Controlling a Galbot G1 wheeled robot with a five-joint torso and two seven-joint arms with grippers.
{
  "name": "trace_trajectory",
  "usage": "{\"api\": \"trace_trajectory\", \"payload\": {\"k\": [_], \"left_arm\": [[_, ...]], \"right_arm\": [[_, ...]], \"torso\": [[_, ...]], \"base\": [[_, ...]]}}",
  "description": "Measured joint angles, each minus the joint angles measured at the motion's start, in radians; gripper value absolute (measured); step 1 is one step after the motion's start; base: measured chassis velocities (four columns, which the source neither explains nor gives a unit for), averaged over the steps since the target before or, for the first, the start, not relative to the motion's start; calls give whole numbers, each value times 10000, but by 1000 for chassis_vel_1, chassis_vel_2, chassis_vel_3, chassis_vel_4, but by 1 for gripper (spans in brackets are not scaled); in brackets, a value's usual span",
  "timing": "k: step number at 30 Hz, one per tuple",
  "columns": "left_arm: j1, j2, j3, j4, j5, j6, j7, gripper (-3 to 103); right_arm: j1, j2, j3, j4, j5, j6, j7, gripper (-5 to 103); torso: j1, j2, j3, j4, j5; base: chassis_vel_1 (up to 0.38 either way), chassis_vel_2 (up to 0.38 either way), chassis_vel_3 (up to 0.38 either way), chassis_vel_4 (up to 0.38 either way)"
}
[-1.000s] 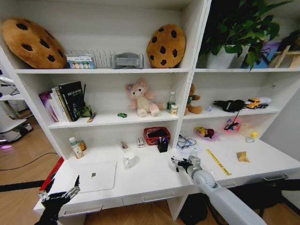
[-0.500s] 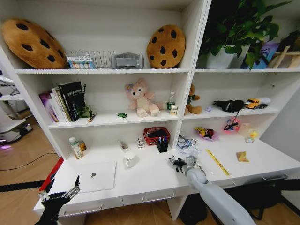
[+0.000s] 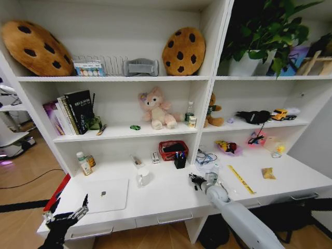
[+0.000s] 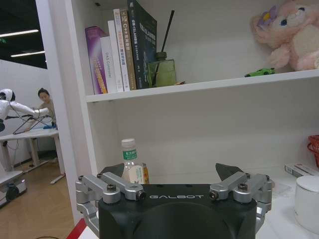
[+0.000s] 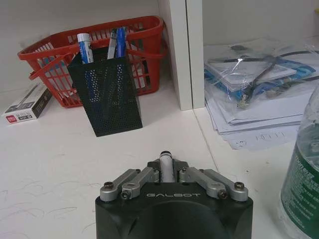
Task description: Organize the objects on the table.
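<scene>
While the desk is stretching white across the lower part of the head view, the laptop is lying flat and shut on its left part, near the front edge. The right arm is reaching in from the lower right, and the right gripper is hovering low over the middle of the desk, its fingers clenched on a pen whose white tip is poking out between them in the right wrist view. The left gripper is waiting at the front left corner of the desk, beside the laptop, with its jaws spread wide and nothing between them. Beyond the held pen, a black mesh cup is standing upright against a red basket, with more pens sticking up out of it. A mug is sitting just right of the laptop, and a bottle is standing at the back left by the shelving wall. A ruler is lying slantwise on the right part of the desk, with a tan scrap farther right. A green car is sitting on the shelf above, just left of a plush.
</scene>
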Motion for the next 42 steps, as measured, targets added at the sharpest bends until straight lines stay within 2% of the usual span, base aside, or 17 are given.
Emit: {"api": "trace_trajectory", "payload": {"k": [2,8,9,10,12,13,15,17,18,21,23,24,27,28,29,32,42], "left_arm": [[0,0,0,0,0,0,0,100],[0,0,0,0,0,0,0,100],[0,0,0,0,0,0,0,100],[0,0,0,0,0,0,0,100],[0,0,-1,0,0,0,0,100],[0,0,0,0,0,0,1,100],[0,0,0,0,0,1,1,100],[0,0,-1,0,0,1,1,100],[0,0,-1,0,0,1,1,100],[0,0,-1,0,0,0,0,100],[0,0,-1,0,0,0,-1,100],[0,0,0,0,0,0,3,100],[0,0,0,0,0,1,2,100],[0,0,-1,0,0,1,2,100],[0,0,-1,0,0,1,2,100],[0,0,-1,0,0,1,1,100],[0,0,0,0,0,1,1,100]], "right_arm": [[2,-50,47,0,30,-84,-77,11],[50,-52,92,-63,58,45,-312,11],[160,6,69,-134,-58,615,-849,11],[160,6,69,-134,-58,615,-849,11],[579,123,46,-302,-450,1325,-1627,11],[1040,264,-65,-606,-1074,2087,-2102,11],[1219,324,-118,-731,-1294,2319,-2222,11],[1896,552,-360,-1177,-1861,3247,-2583,11],[1896,552,-360,-1177,-1861,3247,-2583,11],[2776,1053,-915,-1934,-2333,4626,-2714,11],[2815,1089,-940,-1995,-2379,4718,-2718,11],[3042,1381,-1099,-2397,-2735,5315,-2722,11],[3205,1697,-1212,-2838,-3094,5786,-2690,11],[3358,2079,-1314,-3353,-3503,6331,-2575,11],[3358,2079,-1314,-3353,-3503,6331,-2575,11],[3532,2717,-1283,-4299,-4309,7289,-2401,11],[3678,2872,-797,-4900,-4503,7815,-2368,11]], "torso": [[0,0,0,1,0],[0,0,1,-3,-3],[1,-2,2,-6,5],[1,-2,2,-6,5],[0,-2,1,-3,-1],[0,-1,1,-3,-6],[0,-2,1,-3,-2],[1,-2,1,0,-5],[1,-2,1,0,-5],[1,-2,1,1,-4],[1,-1,1,1,-5],[1,-2,-1,0,-7],[0,-2,0,-1,-6],[1,-2,0,0,-2],[1,-2,0,0,-2],[2,-2,0,1,-3],[1,0,-1,-1,-4]], "base": [[0,0,0,0],[0,0,0,0],[0,0,0,0],[0,0,0,0],[0,0,0,0],[0,0,0,0],[0,0,0,0],[0,0,0,0],[0,0,0,0],[0,0,0,0],[0,0,0,0],[0,0,0,0],[0,0,0,0],[0,0,0,0],[0,0,0,0],[0,0,0,0],[0,0,0,0]]}}
